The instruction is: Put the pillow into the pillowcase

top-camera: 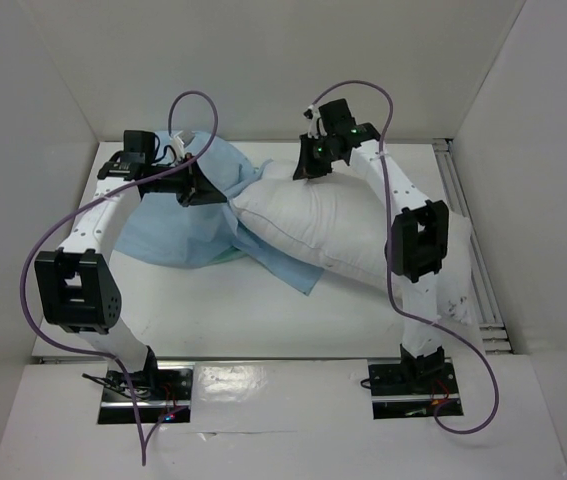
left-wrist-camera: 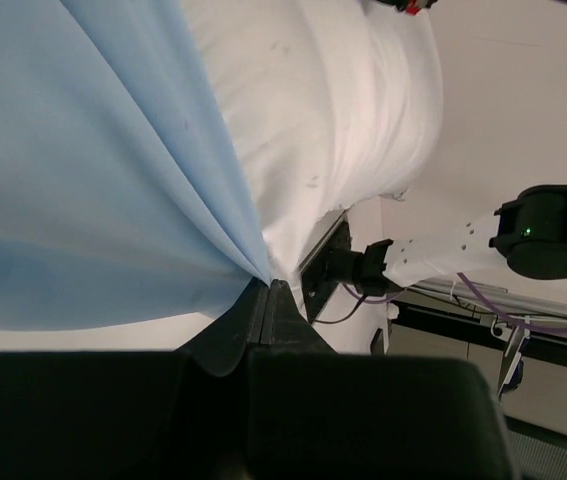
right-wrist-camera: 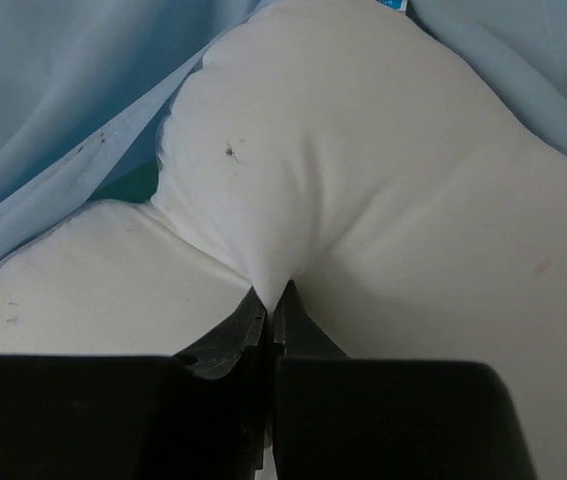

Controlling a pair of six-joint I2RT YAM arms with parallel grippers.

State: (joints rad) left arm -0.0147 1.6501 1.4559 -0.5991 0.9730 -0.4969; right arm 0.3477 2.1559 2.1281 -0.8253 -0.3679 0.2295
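Arms [top-camera: 81, 288] reach over the bench [top-camera: 263, 320]; the pillow [top-camera: 333, 225] lies centre-right, its left end overlapping the pillowcase [top-camera: 178, 230]. Left wrist: my left gripper [left-wrist-camera: 268, 290] pinches blue cloth, probably lifting the mouth. Right wrist: my right gripper [right-wrist-camera: 271, 295] pinches pillow fabric, presumably to feed it in.

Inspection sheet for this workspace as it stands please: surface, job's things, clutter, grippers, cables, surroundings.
Surface: white table, carrying both fabrics.
Job's things: pillow lies diagonally, its left end over the light blue pillowcase; most of it is outside, and whether the end is inside cannot be told.
Clutter: nothing seen.
Grippers: left gripper shut on a pillowcase fold; right gripper shut on a pinch of pillow.
Cables: a purple cable loops along each arm.
Surroundings: white walls on three sides; metal rail along the table's right edge.
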